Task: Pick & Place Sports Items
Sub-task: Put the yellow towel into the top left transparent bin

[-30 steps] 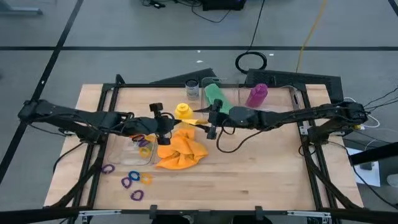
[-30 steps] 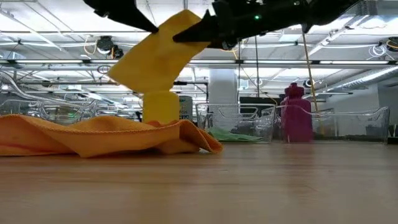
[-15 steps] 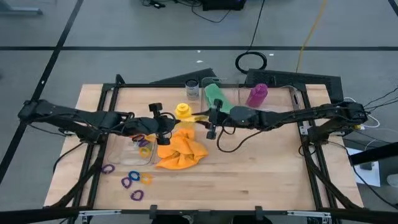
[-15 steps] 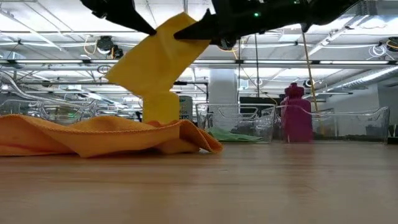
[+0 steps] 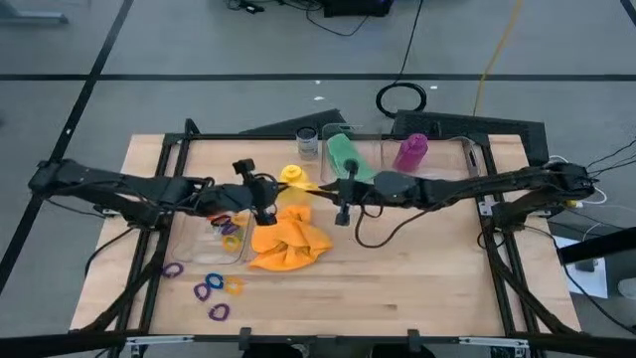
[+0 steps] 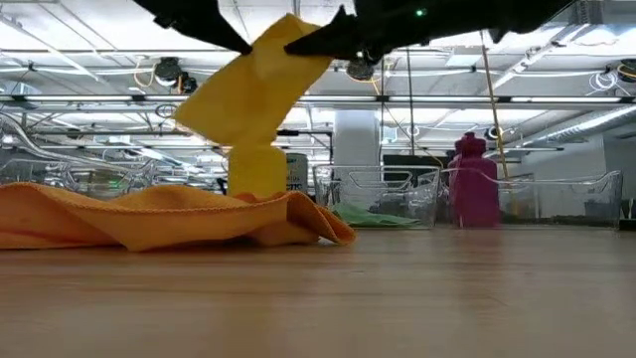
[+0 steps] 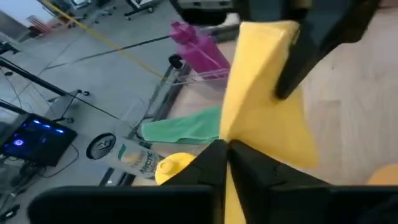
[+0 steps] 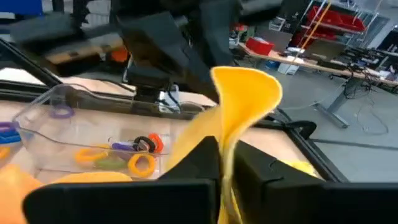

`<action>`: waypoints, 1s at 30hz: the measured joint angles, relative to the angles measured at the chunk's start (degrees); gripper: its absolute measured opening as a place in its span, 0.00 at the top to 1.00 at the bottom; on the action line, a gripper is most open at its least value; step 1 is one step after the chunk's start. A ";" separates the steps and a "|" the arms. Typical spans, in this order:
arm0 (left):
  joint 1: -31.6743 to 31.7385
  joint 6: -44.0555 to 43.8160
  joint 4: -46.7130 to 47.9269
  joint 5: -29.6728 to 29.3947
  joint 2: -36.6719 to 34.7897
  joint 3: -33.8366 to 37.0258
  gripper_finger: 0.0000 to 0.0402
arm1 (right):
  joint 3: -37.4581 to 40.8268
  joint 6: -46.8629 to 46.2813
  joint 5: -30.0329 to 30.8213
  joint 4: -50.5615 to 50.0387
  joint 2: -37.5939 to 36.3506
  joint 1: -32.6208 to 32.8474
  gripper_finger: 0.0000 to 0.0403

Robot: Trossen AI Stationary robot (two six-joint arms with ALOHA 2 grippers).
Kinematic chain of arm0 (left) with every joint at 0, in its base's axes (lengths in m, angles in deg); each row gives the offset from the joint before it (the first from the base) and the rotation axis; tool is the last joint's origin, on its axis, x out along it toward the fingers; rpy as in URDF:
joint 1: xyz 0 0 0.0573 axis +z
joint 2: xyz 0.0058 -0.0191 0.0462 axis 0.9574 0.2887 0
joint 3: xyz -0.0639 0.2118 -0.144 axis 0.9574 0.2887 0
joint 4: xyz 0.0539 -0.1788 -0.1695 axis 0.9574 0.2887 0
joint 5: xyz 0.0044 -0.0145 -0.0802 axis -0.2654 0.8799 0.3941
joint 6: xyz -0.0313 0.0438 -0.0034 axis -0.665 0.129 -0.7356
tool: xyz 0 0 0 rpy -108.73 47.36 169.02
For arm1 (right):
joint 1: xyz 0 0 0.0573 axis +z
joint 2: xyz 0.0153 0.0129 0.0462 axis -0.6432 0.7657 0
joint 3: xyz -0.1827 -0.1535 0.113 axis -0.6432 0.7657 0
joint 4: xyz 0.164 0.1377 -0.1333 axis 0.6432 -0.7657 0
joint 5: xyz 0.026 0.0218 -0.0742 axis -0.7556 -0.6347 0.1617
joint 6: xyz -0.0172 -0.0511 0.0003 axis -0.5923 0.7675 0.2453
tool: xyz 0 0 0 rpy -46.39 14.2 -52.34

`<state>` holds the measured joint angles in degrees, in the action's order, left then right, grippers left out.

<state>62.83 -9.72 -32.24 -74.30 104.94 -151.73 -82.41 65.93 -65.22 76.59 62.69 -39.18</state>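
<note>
Above the middle of the counter (image 5: 397, 268), the left gripper (image 5: 266, 211) and right gripper (image 5: 343, 202) each pinch an end of the yellow cloth (image 6: 253, 85), fingers clamped on it, lifted over the orange cloth (image 5: 288, 239).

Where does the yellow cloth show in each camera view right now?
High view: yellow cloth, a thin strip between both grippers, above the orange cloth.
Low view: upper left of centre, hanging over the yellow bottle.
Left wrist view: centre.
Right wrist view: centre.
Shared landmark: the purple bottle; absent from the right wrist view.
</note>
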 joint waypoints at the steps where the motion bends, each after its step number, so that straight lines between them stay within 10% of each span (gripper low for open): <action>1: 0.34 -0.15 -0.36 0.25 0.00 0.00 0.92 | 0.00 0.09 0.00 0.20 -0.35 0.09 1.00; 16: 2.02 2.67 -6.38 8.99 -0.59 0.00 0.34 | -0.02 0.56 0.04 -2.91 -3.65 -1.18 1.00; 30: -3.49 -7.10 -2.30 9.15 -10.96 0.02 0.23 | -0.04 -0.05 -0.23 -18.58 -14.53 -6.51 1.00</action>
<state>59.33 -16.82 -34.55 -65.16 93.98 -151.70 -82.45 65.88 -65.44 58.01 48.16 -45.70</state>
